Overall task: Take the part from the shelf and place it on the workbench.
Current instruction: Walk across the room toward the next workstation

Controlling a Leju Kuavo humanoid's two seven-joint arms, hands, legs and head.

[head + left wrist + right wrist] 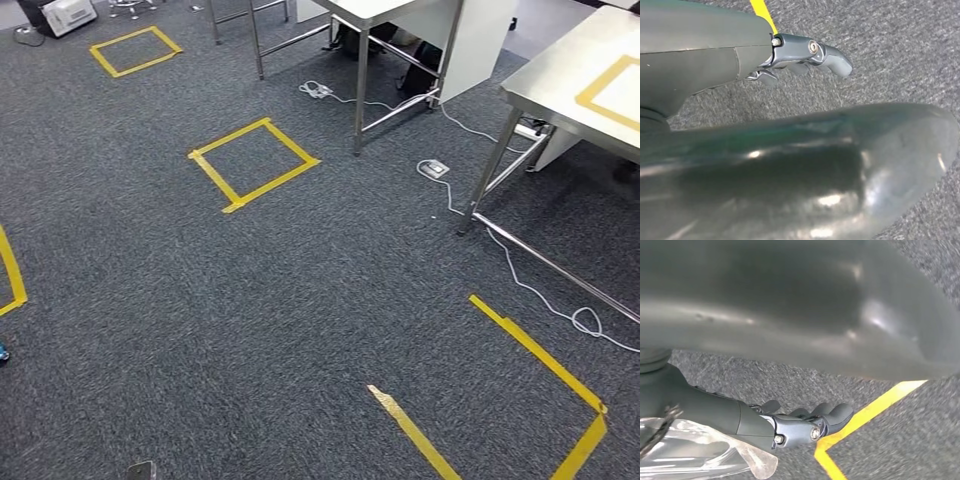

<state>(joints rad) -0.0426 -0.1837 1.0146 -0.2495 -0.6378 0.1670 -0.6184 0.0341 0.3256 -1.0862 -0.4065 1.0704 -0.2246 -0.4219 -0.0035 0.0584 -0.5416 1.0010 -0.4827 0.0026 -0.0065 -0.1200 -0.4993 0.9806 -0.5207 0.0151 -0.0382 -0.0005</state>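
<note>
Grey speckled carpet (302, 300) covers the floor, marked with squares of yellow tape (253, 165); another taped outline (543, 360) lies near the lower right of the head view. Steel-legged tables stand at the far side: one with a white panel (407, 30), and at the right a metal surface (573, 75) with a yellow tape mark on its top. White cables (521, 280) trail over the carpet between the table legs, with a small power strip (433, 169) beside them.

The left robot hand (798, 55) hangs above the carpet, fingers loosely extended and apart, holding nothing. The right robot hand (806, 422) also hangs over the carpet near a yellow tape corner (851, 435), fingers slightly curled and apart, empty. A clear plastic film (696, 450) shows by its wrist.

The part cannot be made out anywhere.
</note>
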